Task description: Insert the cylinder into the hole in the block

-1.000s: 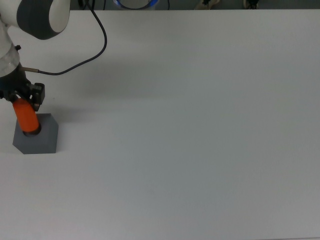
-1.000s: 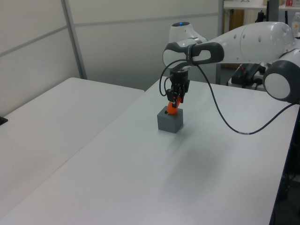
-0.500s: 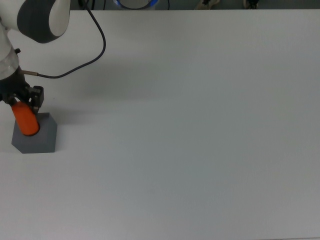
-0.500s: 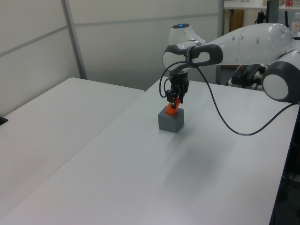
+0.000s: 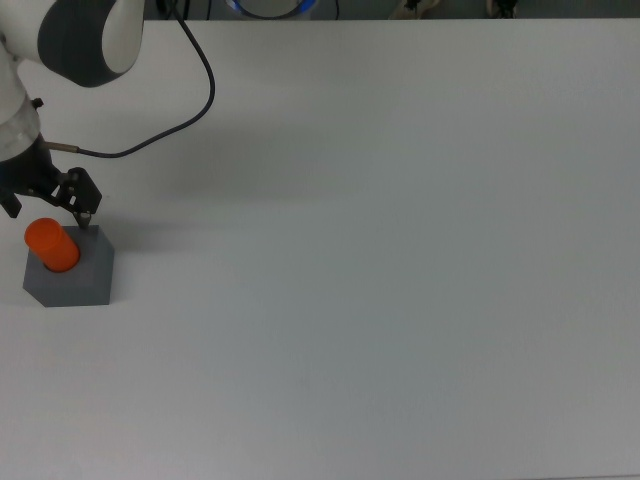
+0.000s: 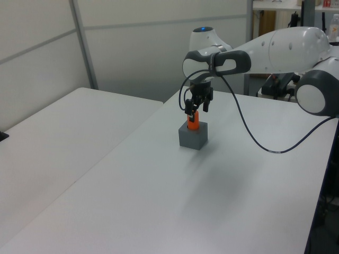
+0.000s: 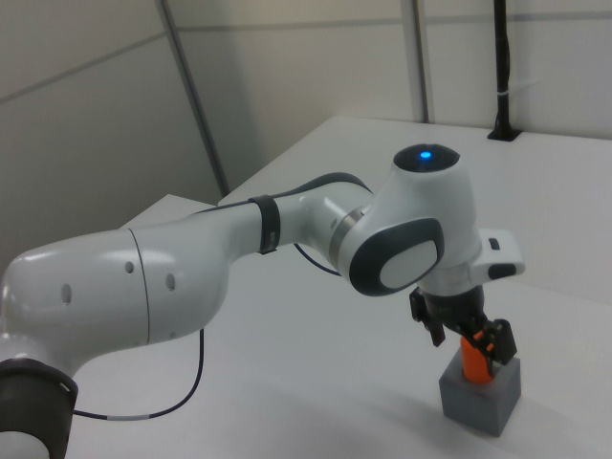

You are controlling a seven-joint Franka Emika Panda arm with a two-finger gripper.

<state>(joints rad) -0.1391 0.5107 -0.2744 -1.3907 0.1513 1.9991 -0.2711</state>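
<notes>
The block (image 6: 192,136) sits on the tabletop (image 6: 159,201) with the cylinder (image 5: 51,246) upright in its hole. My end effector (image 5: 45,208) is released, fingers spread above. I should lift straight up, without nudging the cylinder.

White table (image 5: 400,250) w/ grey block (image 5: 75,280) on it, near the top view's left edge.

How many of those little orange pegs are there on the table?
1. The orange peg stands upright in the grey block at the top view's left edge, just below the open claw. No others show.
</notes>
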